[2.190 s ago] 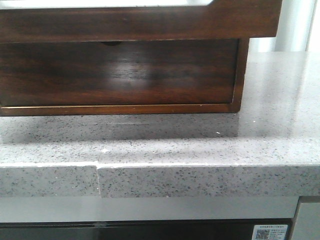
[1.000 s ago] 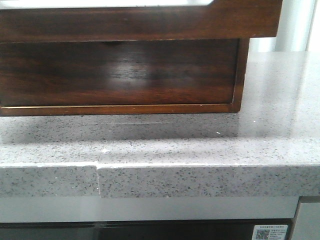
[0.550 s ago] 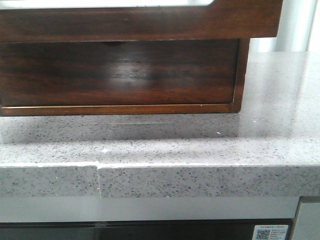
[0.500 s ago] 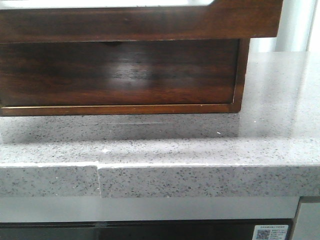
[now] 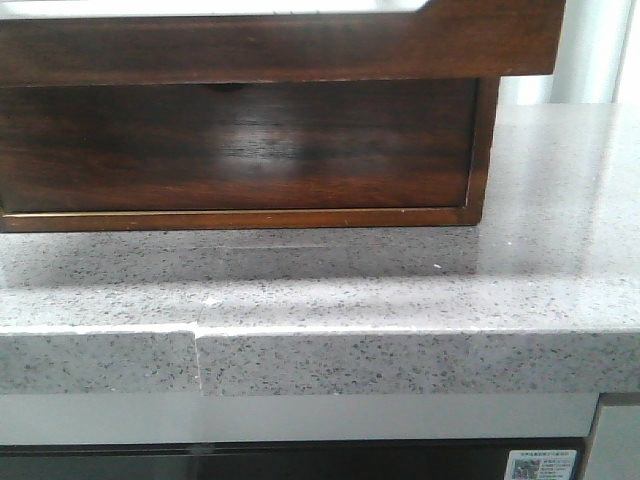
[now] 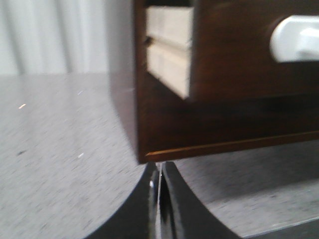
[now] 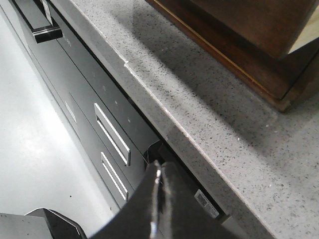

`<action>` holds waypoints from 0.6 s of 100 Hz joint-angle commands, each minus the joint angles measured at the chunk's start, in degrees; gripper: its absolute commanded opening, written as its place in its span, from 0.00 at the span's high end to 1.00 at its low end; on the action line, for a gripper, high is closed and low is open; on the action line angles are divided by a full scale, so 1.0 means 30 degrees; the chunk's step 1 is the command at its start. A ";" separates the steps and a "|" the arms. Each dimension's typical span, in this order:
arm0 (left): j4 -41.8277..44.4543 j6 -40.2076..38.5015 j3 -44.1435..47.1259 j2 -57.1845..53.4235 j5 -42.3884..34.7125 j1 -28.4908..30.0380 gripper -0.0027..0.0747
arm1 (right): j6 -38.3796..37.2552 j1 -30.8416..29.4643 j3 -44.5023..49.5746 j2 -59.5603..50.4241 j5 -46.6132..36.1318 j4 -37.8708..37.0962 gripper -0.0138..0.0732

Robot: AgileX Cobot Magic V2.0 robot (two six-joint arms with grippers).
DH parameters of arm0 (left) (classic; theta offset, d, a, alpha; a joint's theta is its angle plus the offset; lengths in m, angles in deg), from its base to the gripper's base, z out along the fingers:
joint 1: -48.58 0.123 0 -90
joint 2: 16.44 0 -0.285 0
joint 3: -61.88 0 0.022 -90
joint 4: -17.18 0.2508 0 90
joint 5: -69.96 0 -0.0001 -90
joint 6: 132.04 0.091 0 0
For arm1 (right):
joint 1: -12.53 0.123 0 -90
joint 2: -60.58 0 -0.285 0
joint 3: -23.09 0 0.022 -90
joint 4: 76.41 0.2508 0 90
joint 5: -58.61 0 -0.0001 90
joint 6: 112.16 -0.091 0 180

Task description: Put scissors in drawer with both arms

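- Front view: filled by the wooden chest on the speckled stone counter; drawer pulled out along the chest's top, its long plain front board overhanging the lower drawer front (the one with the small finger notch at its upper edge).
- No scissors to be found in any view; whereabouts cannot be told, so no direction from either pair of jaws nor any long axis to give.
- Drawer's inside: only a pale strip above the front board in the front view and pale side boards in the left wrist view; contents hidden.
- Left gripper: jaws pressed together with barely a slit between them, nothing held; low over the counter, just in front of the chest's bottom corner.
- White rounded object against the dark wood of the chest in the left wrist view; too blurred to name.
- Right gripper: jaws likewise closed and empty, hanging off the counter's front edge, above the dark cabinet with its silver handles, well apart from the chest.
- Nearer arm to the drawer, by these views: the left (almost at the chest).
- Judged: drawer already open; scissors to be located and picked up before anything else.
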 commanded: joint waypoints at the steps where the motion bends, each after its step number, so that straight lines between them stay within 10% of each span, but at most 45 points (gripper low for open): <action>1: -0.0213 0.0100 0.0375 -0.0546 -0.0556 0.1065 0.99 | 0.0000 -0.0023 -0.0488 0.0117 -0.1304 0.0146 0.91; 60: -0.1097 0.0739 0.0405 -0.0546 0.2661 0.3908 0.99 | 0.0000 -0.0023 -0.0488 0.0117 -0.1304 0.0146 0.91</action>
